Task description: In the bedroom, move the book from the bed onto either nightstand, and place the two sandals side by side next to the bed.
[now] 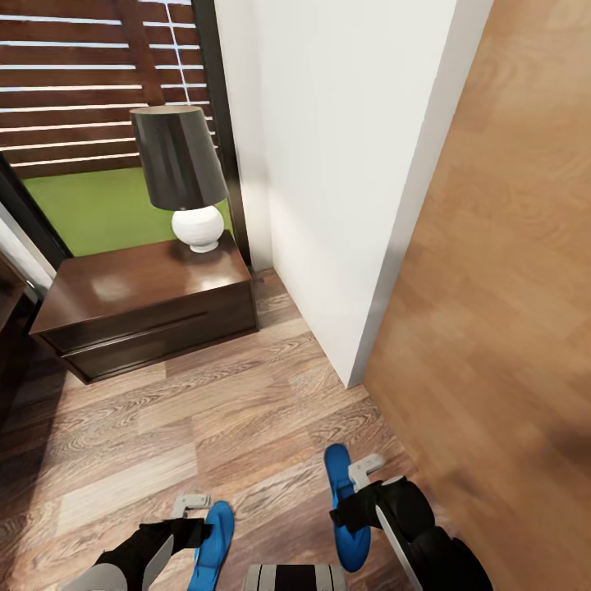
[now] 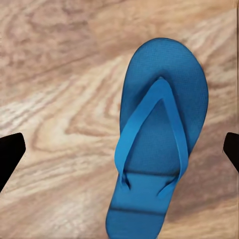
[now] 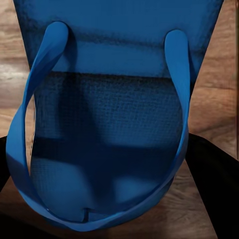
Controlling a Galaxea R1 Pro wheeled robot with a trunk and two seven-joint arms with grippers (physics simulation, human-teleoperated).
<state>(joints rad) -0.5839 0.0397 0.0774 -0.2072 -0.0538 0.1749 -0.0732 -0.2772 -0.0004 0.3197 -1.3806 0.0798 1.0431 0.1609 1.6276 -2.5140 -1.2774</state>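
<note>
Sandals first: we see two blue ones at the low edge of the head view, one on the wood floor, the other held up in the right gripper. The left sandal (image 1: 213,546) lies flat beside the left gripper (image 1: 190,502), its heel end cut off by the frame; in the left wrist view this same sandal (image 2: 159,144) lies strap up on the planks, with the two dark fingertips (image 2: 10,154) far out at either side of the picture, so we read the left pincer as spread wide with nothing between them. The right sandal (image 1: 345,509) is partly covered by the right gripper (image 1: 363,472) and its black wrist. In the right wrist view the right sandal (image 3: 109,124) fills most of the picture, very close, with dark shapes at either side; the pincer is holding it up. The two sandals are near each other with bare floor between. The nightstand (image 1: 139,312), dark brown with two drawers, stands at the left against the wall, carrying a lamp (image 1: 185,176) with a black shade and white round base. A white wall corner (image 1: 328,180) and a big wooden panel (image 1: 501,287) block the right side.
</note>
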